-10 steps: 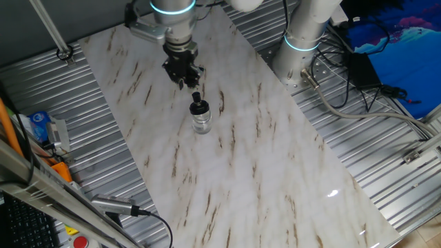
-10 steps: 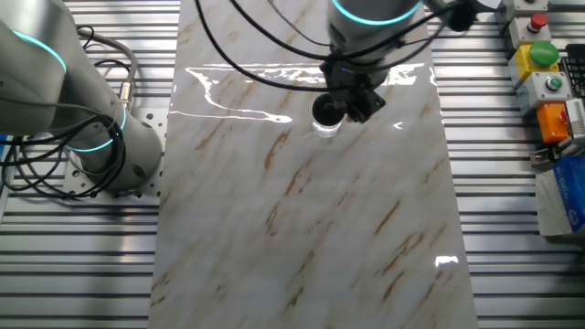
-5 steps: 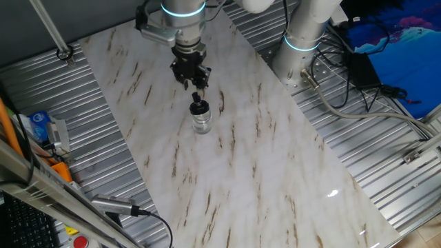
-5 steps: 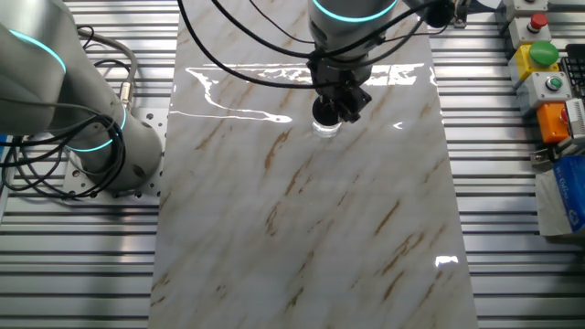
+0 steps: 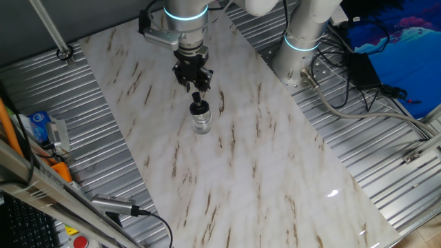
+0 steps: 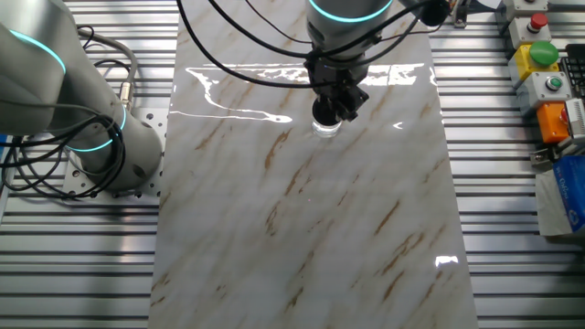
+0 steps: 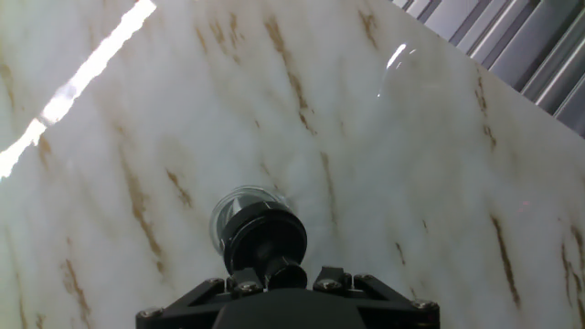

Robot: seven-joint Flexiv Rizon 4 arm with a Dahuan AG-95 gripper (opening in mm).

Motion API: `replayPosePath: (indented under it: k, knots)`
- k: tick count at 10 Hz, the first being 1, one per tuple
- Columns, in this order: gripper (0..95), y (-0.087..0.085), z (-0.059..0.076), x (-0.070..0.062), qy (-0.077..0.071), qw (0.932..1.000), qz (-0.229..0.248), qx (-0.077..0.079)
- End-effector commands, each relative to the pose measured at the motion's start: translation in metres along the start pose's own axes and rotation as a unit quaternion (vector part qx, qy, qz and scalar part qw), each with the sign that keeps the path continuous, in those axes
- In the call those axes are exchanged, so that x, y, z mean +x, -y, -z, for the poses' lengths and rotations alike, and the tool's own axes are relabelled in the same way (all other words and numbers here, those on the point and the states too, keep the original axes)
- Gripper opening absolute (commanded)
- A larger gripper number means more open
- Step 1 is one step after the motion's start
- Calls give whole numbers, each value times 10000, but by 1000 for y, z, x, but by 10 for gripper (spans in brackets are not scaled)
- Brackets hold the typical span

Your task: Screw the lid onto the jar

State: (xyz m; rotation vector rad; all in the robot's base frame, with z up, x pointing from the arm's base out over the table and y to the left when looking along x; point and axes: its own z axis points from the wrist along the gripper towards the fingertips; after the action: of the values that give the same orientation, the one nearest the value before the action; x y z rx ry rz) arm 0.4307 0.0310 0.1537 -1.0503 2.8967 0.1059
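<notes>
Surface, one fixed view: a white marble-pattern desk (image 5: 262, 172) lies on ribbed metal flooring.
Jar, one fixed view: the jar (image 5: 201, 123) stands upright on the desk, clear glass.
Lid, one fixed view: the lid (image 5: 199, 107) sits on top of the jar, black, with a knob on it.
Hand, one fixed view: the hand (image 5: 196, 85) hangs just above the lid; contact with the knob cannot be told.
Second arm, one fixed view: a white arm base (image 5: 303, 38) stands beside the desk.
Surface, the other fixed view: the desk (image 6: 347, 238) shows bright glare.
Hand, the other fixed view: the hand (image 6: 335, 108) covers most of the lid (image 6: 322, 111) and the jar (image 6: 325, 127).
Side items, the other fixed view: a button box (image 6: 547, 64) stands near the edge.
Lid, hand view: the lid (image 7: 266, 238) is on the jar (image 7: 233, 212), close under the hand's body.
Hand state: the fingers are seen in the hand view, partly open.
</notes>
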Motion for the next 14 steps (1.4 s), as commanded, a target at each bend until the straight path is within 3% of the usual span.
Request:
replayPosePath:
  k: [1,4,6,14]
  knots:
    - [380,-1,-1,0,21,10000,39,-11]
    - [380,0,-5,0,61,9999,74,-61]
    - [380,1,-8,0,166,9996,102,-181]
    - [380,-1,-8,2,172,9951,964,-156]
